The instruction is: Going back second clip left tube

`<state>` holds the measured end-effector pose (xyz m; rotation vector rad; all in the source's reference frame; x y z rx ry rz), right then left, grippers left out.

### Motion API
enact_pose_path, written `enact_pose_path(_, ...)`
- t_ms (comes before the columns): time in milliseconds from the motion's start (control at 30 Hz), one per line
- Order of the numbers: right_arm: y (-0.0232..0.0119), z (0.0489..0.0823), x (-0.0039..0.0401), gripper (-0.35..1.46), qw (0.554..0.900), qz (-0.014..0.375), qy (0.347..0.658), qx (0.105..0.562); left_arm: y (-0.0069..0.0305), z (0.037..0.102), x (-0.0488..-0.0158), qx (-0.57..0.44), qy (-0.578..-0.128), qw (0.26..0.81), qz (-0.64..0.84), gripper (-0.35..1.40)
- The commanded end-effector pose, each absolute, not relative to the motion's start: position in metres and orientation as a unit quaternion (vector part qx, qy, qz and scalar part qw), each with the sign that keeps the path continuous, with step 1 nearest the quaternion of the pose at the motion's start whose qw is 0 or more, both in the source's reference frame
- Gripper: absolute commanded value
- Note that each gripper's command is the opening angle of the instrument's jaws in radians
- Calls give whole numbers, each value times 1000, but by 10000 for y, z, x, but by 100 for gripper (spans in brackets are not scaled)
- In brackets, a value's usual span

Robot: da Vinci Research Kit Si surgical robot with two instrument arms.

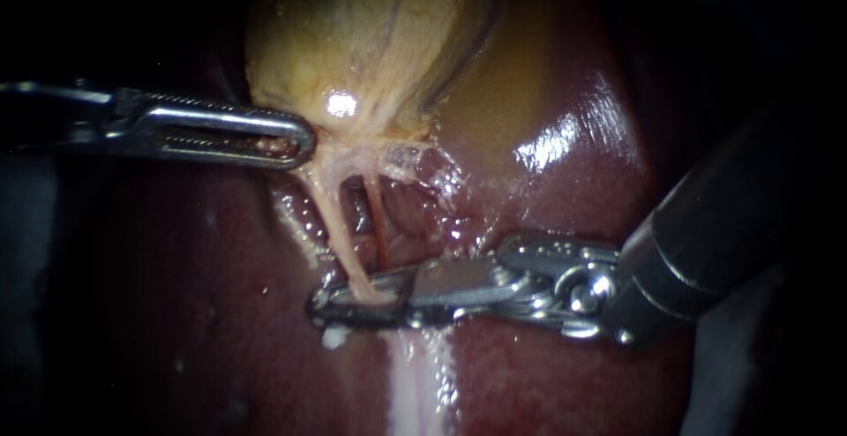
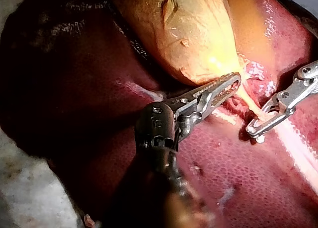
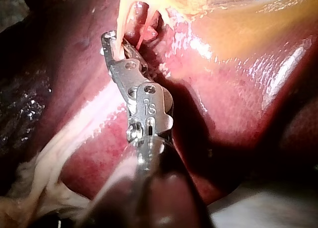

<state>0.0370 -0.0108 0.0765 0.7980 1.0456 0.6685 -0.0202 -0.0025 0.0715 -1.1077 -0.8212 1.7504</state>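
The yellowish gallbladder lies on the dark red liver. Two tubes run down from its neck: a pale left tube and a thin reddish right tube. My right instrument comes in from the right, its jaws open, with the left tube lying between them. I cannot make out a clip there. In the right wrist view its jaws straddle the pale tube. My left instrument is shut on tissue at the gallbladder's neck and appears the same in its wrist view.
A pale strip of tissue runs over the liver below the right instrument's jaws. Thin whitish strands spread from the gallbladder's neck. The right instrument's dark shaft fills the right side.
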Motion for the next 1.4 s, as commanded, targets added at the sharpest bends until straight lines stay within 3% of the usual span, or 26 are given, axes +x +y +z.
enact_pose_path(33, -108, 765, 370, -35, 740, 305, 476, 364, -25, 714, -202, -446, -331, 441, 705, -35)
enact_pose_path(267, -108, 766, 371, -35, 740, 300, 475, 369, -25, 714, -202, -446, -331, 441, 705, -35)
enact_pose_path(400, -105, 764, 372, 31, 740, 284, 487, 368, -25, 714, -201, -446, -331, 441, 705, -35)
enact_pose_path(467, -102, 762, 374, 42, 742, 274, 493, 362, -25, 714, -201, -446, -331, 441, 705, -35)
enact_pose_path(700, -96, 759, 373, 49, 751, 257, 510, 331, -26, 714, -201, -446, -331, 441, 705, -35)
enact_pose_path(1000, -92, 756, 368, 49, 754, 250, 513, 324, -26, 713, -200, -446, -331, 441, 705, -35)
enact_pose_path(1400, -75, 730, 324, 49, 757, 226, 523, 319, -26, 713, -200, -446, -331, 441, 705, -35)
